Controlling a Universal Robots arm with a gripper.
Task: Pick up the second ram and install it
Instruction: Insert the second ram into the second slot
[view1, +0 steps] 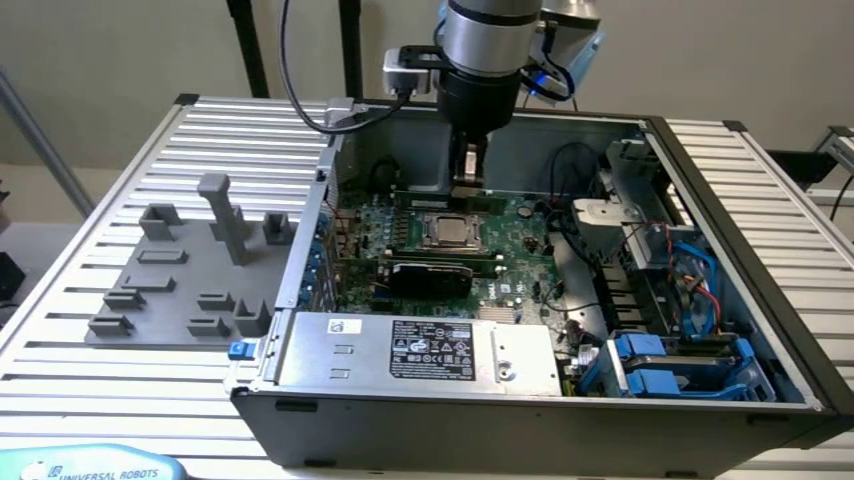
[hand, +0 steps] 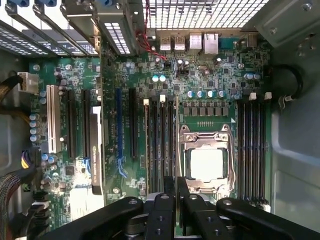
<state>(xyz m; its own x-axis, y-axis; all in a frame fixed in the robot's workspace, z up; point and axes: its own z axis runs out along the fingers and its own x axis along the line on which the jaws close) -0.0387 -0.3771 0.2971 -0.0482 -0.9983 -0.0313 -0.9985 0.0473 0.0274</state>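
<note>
**Exterior view.** The arm reaches down into an open computer case (view1: 747, 190) that lies on a slatted aluminium table (view1: 80, 250). The gripper (view1: 467, 178) hangs over the far edge of the motherboard (view1: 514, 255), just behind the CPU socket (view1: 454, 230). Its fingers stand close together, clamped on the second ram (view1: 467, 187). From this side the ram appears as a long, dark green stick lying level under the fingertips. It is held above the board, and whether it touches the board cannot be told. A silver power supply (view1: 420, 350) fills the near side of the case. A grey fixture plate (view1: 187, 270) with raised blocks lies on the table at the exterior view's left, well apart from the gripper.

**Wrist view.** The two black fingers (hand: 162, 210) of the gripper (hand: 176, 200) are nearly closed, with a thin gap between them. The second ram (hand: 177, 165) is seen edge-on as a thin, straight, pale-green line. It runs out from between the fingertips, parallel to the memory slots (hand: 160, 145). It lies between that slot bank and the CPU socket (hand: 206, 162), just beside the slot nearest the socket. Chips and labels on the stick cannot be made out from this angle. A second bank of memory slots (hand: 252, 145) sits on the other side of the socket. A black expansion card (hand: 95, 150) stands in a slot further away.
</note>
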